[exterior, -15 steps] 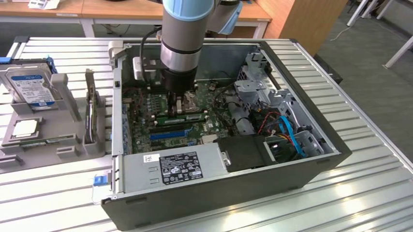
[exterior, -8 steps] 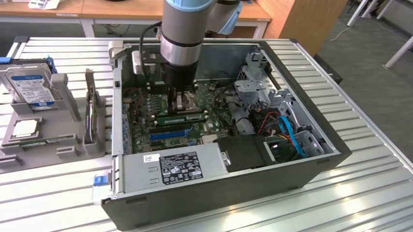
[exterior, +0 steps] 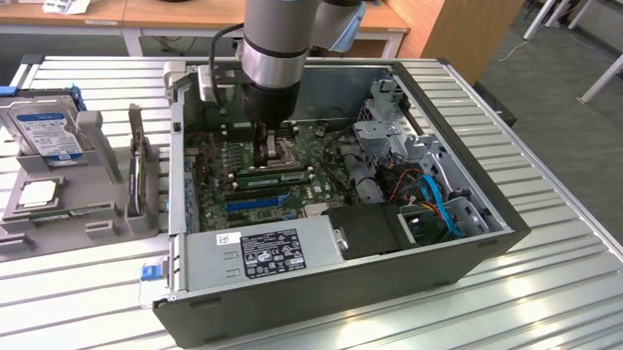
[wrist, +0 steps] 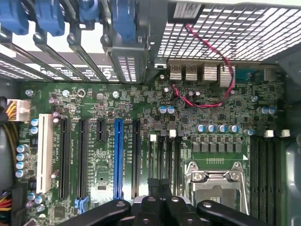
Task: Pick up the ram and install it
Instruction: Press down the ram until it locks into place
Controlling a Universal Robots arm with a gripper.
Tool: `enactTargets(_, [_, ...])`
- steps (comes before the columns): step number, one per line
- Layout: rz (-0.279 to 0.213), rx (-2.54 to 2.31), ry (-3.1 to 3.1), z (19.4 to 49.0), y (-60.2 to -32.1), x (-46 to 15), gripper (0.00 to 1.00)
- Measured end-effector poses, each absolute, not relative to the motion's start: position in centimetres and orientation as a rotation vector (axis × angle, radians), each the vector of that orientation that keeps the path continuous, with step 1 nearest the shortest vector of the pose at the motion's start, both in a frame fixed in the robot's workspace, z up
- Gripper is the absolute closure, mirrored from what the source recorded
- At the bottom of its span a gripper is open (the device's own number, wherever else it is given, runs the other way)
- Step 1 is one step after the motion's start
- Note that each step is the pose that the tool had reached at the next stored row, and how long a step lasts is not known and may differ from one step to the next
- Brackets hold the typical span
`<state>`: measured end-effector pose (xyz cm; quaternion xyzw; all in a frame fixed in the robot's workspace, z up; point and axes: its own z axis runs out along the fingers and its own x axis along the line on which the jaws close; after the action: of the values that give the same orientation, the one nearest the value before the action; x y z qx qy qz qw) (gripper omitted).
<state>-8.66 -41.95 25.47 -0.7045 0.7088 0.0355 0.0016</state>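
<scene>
1. The end effector [exterior: 270,148] hung from the arm down into the open computer case [exterior: 341,310], low over the middle of its floor. In the wrist view the end effector [wrist: 160,203] had its dark fingers [wrist: 149,203] drawn together with no gap between them.
2. The slatted metal surface [exterior: 545,292] carried the computer case, which lay on its side with the cover off.
3. The motherboard [wrist: 211,117] covered the half of the case's floor towards the exterior view's left. A grey power supply [exterior: 262,251] filled the case's near corner.
4. Outside the case, just beside its wall on the exterior view's left, stood a grey holder [exterior: 58,211]. It carried a silver hard drive [exterior: 44,131] and a dark expansion card [exterior: 139,171] on edge.
5. The ram [exterior: 273,176] was inside the case, a green stick standing along the memory slots. It sat between the processor socket [wrist: 214,186] and the blue slot [wrist: 117,155], directly under the end effector.
6. Progress, as a judgement:
   - The pick-up looked done, since the ram was at the slots in the case and not over by the holder.
   - The install looked close to its end.
   - Whether the closed fingers were pressing on the stick's top edge, pinching it or just clear of it could not be told.
   - Whether the stick was pushed fully home, with its end clips latched, could not be told either.
</scene>
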Motion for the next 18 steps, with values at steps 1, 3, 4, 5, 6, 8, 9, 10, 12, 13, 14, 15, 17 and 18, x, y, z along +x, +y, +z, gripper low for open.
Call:
enactTargets(1, [0.111, -2.211, 2.224, 25.7, -41.9, -8.7, 0.90])
enactTargets(3, [0.111, -2.211, 2.224, 26.1, -41.9, -8.7, 0.90])
enactTargets(4, [0.111, -2.211, 2.224, 26.3, -42.0, -8.7, 0.90])
enactTargets(5, [0.111, -2.211, 2.225, 26.4, -42.0, -8.7, 0.90])
enactTargets(6, [0.111, -2.211, 2.224, 26.6, -41.9, -8.7, 0.90])
enactTargets(8, [0.111, -2.211, 2.224, 26.9, -41.9, -8.7, 0.90])
enactTargets(9, [0.111, -2.211, 2.224, 27.0, -41.9, -8.7, 0.90])
enactTargets(10, [0.111, -2.211, 2.224, 27.1, -41.9, -8.7, 0.90])
enactTargets(12, [0.111, -2.211, 2.224, 27.3, -41.9, -8.7, 0.90])
enactTargets(13, [0.111, -2.211, 2.225, 27.5, -41.9, -8.7, 0.90])
enactTargets(14, [0.111, -2.211, 2.224, 27.6, -41.9, -8.7, 0.90])
enactTargets(15, [0.111, -2.211, 2.224, 27.7, -41.9, -8.7, 0.90])
enactTargets(17, [0.111, -2.211, 2.224, 27.9, -41.9, -8.7, 0.90])
enactTargets(18, [0.111, -2.211, 2.224, 28.0, -41.9, -8.7, 0.90])
